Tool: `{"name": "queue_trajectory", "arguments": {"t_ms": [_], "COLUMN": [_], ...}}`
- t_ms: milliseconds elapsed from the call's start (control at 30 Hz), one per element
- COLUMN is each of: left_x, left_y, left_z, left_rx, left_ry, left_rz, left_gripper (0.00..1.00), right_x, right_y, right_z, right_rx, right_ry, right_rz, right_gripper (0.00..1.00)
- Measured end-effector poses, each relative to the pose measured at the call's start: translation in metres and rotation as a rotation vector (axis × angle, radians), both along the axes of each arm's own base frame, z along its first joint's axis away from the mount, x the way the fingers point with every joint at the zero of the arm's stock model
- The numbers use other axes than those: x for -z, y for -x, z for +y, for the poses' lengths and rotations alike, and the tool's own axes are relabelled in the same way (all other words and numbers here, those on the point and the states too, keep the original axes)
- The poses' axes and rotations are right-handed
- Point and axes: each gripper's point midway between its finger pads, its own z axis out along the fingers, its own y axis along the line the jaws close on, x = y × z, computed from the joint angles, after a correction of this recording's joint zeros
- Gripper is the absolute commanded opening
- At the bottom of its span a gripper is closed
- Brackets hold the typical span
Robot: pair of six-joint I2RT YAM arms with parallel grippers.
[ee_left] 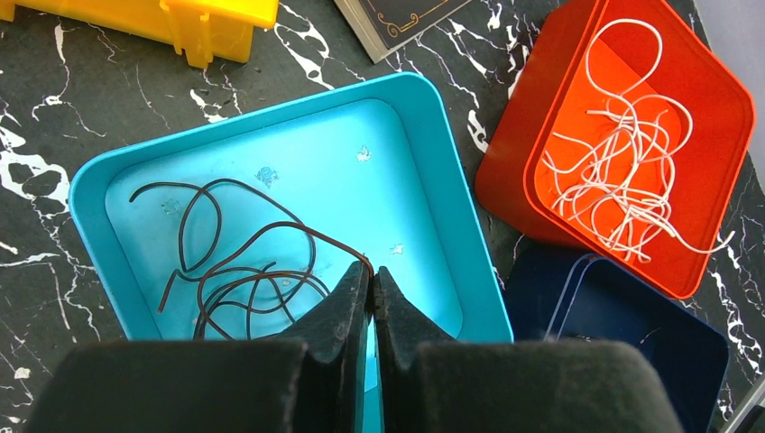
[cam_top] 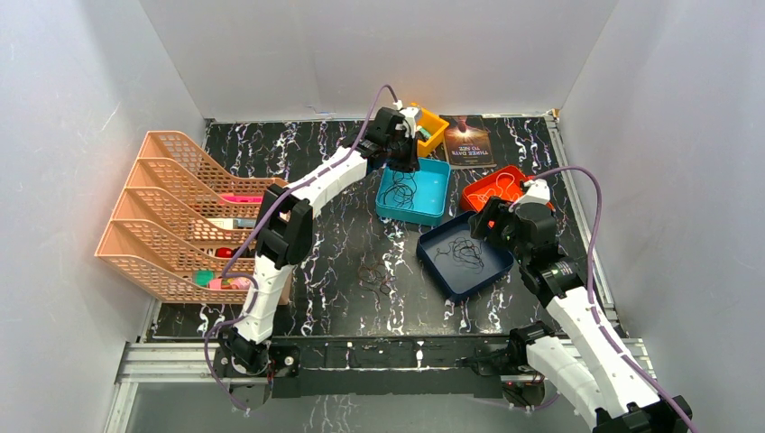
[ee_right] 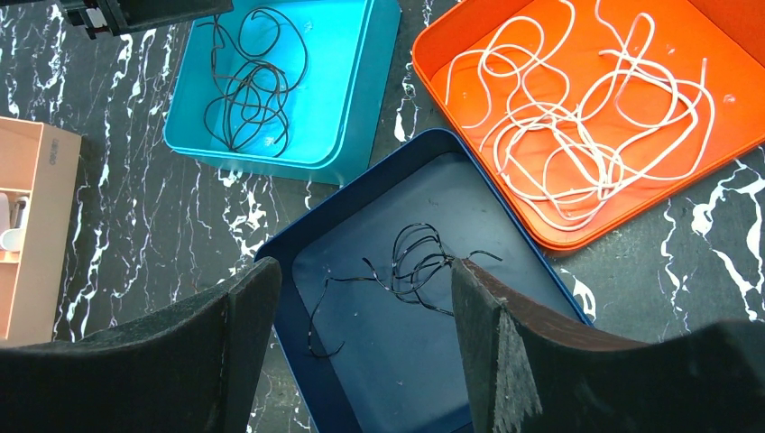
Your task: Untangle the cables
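Left wrist: fingers (ee_left: 347, 311) (perhaps) pinching cable (ee_left: 271, 236).

Work cell from above: black marble-look tabletop (cam_top: 343, 271) w/ white veining, boxed in on 3 sides by plain pale-grey panels: back wall (cam_top: 379, 54), left wall (cam_top: 63, 135), right wall (cam_top: 686, 135). Light soft and even, shadows faint. Aluminium rail (cam_top: 171, 356) runs along near edge. Peach plastic tray rack (cam_top: 162, 225), stepped tiers, stands at table's left, beside left wall.

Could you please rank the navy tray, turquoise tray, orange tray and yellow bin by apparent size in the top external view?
Largest: navy tray, then turquoise tray.
Then orange tray, partly behind the right arm.
Smallest: yellow bin.
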Motion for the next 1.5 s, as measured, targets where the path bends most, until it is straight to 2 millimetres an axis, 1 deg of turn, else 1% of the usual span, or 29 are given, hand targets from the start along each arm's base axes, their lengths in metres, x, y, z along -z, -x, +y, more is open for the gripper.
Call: {"name": "queue_trajectory", "arguments": {"t_ms": [67,100,133,300,567,633,667,700,800,900,1033,1133,1200,1300,1500], "left_x": [0.001,0.001,0.001,0.002,0.001,-0.002,-0.002,0.000,-0.005,-0.014,-0.034,-0.047,-0.049,-0.042,-0.011], "left_y": [0.000,0.000,0.001,0.001,-0.003,-0.004,0.000,0.005,0.023,0.047,0.079,0.097,0.108,0.123,0.152], "left_z": [0.001,0.001,0.002,0.003,0.007,0.012,0.016,0.022,0.040,0.063,0.091,0.104,0.112,0.123,0.142], "left_rx": [0.001,0.002,0.002,0.004,-0.001,-0.008,-0.011,-0.012,-0.022,-0.037,-0.060,-0.076,-0.087,-0.104,-0.132], "left_ry": [-0.006,-0.010,-0.012,-0.024,-0.046,-0.065,-0.076,-0.091,-0.125,-0.154,-0.162,-0.145,-0.138,-0.139,-0.174], "left_rz": [-0.001,-0.001,0.000,-0.003,-0.026,-0.047,-0.046,-0.039,-0.032,-0.037,-0.052,-0.065,-0.060,-0.035,0.056], "left_gripper": [0.10,0.15,0.25,0.40,0.46,0.46,0.46,0.46,0.47,0.48,0.49,0.50,0.51,0.52,0.52], "right_x": [0.000,0.000,0.000,0.001,0.001,0.001,0.001,0.001,0.000,0.000,0.001,0.002,0.003,0.006,0.007], "right_y": [0.000,0.000,0.000,0.000,0.000,0.000,-0.001,-0.001,-0.002,-0.005,-0.008,-0.010,-0.012,-0.014,-0.017], "right_z": [0.000,0.000,0.000,0.000,0.001,0.001,0.001,0.001,0.002,0.006,0.010,0.012,0.013,0.014,0.018], "right_rx": [0.000,0.000,0.000,-0.001,-0.004,-0.004,-0.004,-0.004,-0.008,-0.019,-0.035,-0.043,-0.044,-0.049,-0.060], "right_ry": [0.000,0.000,0.000,0.001,-0.001,-0.001,-0.001,-0.001,-0.006,-0.012,-0.018,-0.018,-0.016,-0.016,-0.020], "right_rz": [0.000,0.000,0.000,0.004,0.005,0.005,0.005,0.004,-0.001,-0.004,-0.002,-0.001,0.001,0.009,0.008], "right_gripper": [0.78,0.77,0.78,0.77,0.78,0.77,0.77,0.78,0.78,0.78,0.78,0.78,0.78,0.78,0.78]}}
